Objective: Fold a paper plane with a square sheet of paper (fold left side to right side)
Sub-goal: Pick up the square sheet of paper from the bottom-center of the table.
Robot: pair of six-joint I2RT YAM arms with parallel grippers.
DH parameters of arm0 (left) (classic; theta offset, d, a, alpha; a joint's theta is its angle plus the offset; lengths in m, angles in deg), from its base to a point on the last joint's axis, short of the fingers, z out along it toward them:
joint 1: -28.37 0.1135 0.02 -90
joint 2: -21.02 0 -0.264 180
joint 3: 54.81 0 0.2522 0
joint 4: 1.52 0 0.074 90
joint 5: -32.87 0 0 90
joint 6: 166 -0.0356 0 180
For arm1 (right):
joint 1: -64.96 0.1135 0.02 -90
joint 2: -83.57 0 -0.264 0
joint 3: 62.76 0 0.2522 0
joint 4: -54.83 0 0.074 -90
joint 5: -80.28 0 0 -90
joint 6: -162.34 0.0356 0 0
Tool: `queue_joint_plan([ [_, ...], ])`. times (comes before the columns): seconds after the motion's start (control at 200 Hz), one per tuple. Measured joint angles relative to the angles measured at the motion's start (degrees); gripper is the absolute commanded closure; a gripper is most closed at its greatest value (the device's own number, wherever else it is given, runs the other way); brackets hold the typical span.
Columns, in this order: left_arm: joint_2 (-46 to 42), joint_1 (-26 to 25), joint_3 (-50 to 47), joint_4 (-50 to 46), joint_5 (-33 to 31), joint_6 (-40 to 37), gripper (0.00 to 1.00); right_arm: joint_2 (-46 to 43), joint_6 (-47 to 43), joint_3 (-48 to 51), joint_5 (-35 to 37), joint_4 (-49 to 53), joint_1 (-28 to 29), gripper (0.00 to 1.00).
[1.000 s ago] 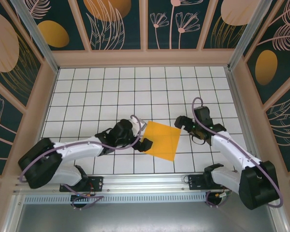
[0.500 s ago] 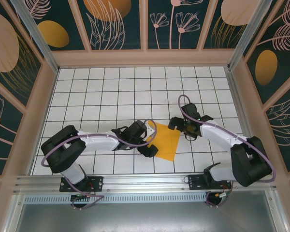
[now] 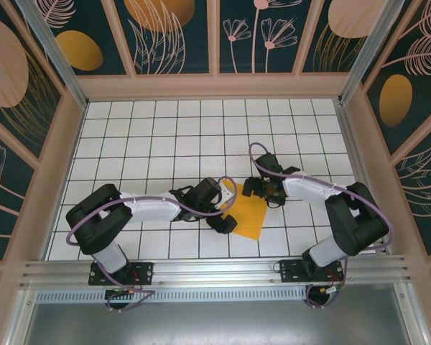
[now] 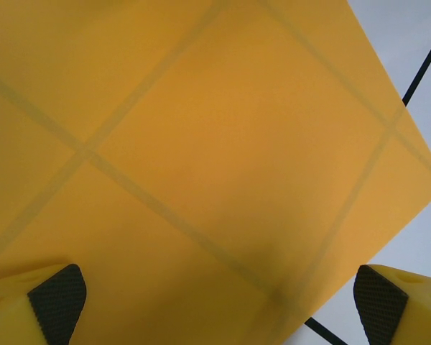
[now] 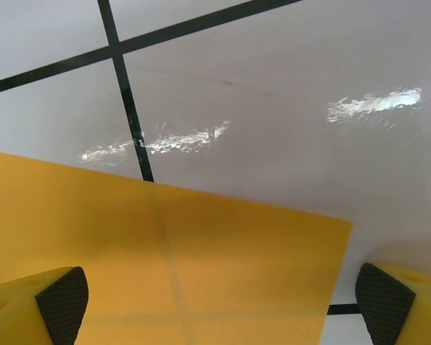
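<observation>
The square sheet of paper (image 3: pixel 250 214) is bright orange and lies flat on the gridded table, turned slightly like a diamond. Grid lines show through the paper (image 4: pixel 201 144) in the left wrist view. My left gripper (image 3: pixel 228 213) is over its left edge, open, with the fingertips (image 4: pixel 56 302) wide apart above the sheet. My right gripper (image 3: pixel 259 188) sits at its top right corner, also open, its pads (image 5: pixel 61 302) spread over the paper (image 5: pixel 201 273). The paper's corner shows in the right wrist view. Nothing is held.
The white gridded table (image 3: pixel 165 136) stretches behind the arms. Patterned walls (image 3: pixel 215 36) and a wooden frame enclose it. The left arm (image 3: pixel 144 208) lies low across the front left, and the right arm (image 3: pixel 323 198) bends in from the right.
The left gripper slid right onto the paper's left edge. The right gripper moved left to the paper's top corner. The sheet itself stayed in place.
</observation>
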Motion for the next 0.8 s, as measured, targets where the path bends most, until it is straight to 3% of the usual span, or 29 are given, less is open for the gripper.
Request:
queue_joint_plan([
  [0.255,0.0,0.0,-0.02,0.04,-0.02,0.02,0.02,0.26,-0.66,-0.42,-0.5,0.48,1.38,0.06],
  [0.465,-0.02,0.0,-0.42,0.7,-0.04,0.13,0.01,0.9,-1.53,-1.29,-5.11,0.66,4.72,0.14],
  [0.641,-0.07,0.0,-0.42,0.72,-0.07,0.26,0.02,1.38,-1.68,-1.53,-10.29,0.42,6.05,0.29],
  [0.801,-0.15,0.0,-0.44,0.74,-0.09,0.48,0.02,1.4,-2.4,-1.53,-13.07,-0.26,5.99,0.52],
])
